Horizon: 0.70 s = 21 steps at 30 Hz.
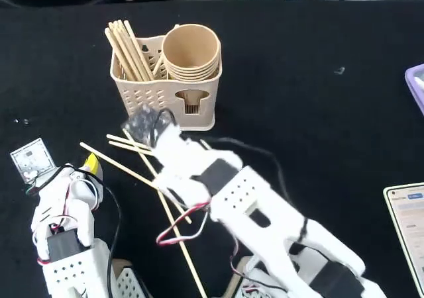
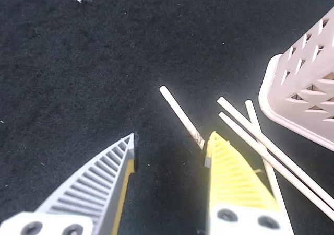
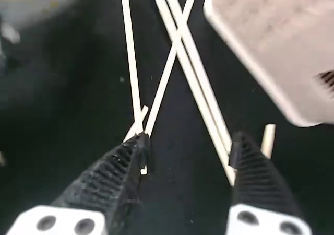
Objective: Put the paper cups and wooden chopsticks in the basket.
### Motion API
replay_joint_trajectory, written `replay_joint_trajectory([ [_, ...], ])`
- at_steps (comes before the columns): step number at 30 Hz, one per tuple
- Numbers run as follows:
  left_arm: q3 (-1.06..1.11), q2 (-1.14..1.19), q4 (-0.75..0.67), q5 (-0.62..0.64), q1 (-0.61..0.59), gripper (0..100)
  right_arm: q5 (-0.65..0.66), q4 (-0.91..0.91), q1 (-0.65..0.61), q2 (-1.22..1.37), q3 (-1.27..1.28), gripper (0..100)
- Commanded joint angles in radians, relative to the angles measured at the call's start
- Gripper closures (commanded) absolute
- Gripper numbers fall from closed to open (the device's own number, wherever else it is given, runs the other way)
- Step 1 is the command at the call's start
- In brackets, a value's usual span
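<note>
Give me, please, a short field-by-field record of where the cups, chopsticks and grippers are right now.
Basket: upright on the black table
In basket: stacked paper cups, a bundle of chopsticks
Loose chopsticks: several, crossed on the table in front of the basket
Right gripper: open, over the loose chopsticks
Left gripper: open, by one chopstick's end

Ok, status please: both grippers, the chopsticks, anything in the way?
Left gripper open, beside loose chopsticks. Right gripper open, over them. Paper cups already in basket. Nothing seen blocking.
</note>
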Motion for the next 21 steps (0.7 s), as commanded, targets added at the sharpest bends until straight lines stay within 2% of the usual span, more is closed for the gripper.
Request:
replay_joint_trajectory([
  [1, -0.012, 0.002, -0.021, 0.011, 0.002, 78, -0.009, -0.152, -0.025, 0.074, 0.042, 73.0],
  [9, -0.012, 0.002, -0.021, 0.008, 0.002, 78, -0.048, -0.158, -0.143, 0.309, -0.082, 73.0],
  [18, -0.012, 0.002, -0.021, 0.006, 0.002, 78, -0.066, -0.144, -0.143, 0.521, -0.189, 73.3],
  [21, -0.012, 0.002, -0.021, 0.006, 0.002, 78, -0.063, -0.087, -0.140, 0.518, -0.216, 84.7],
])
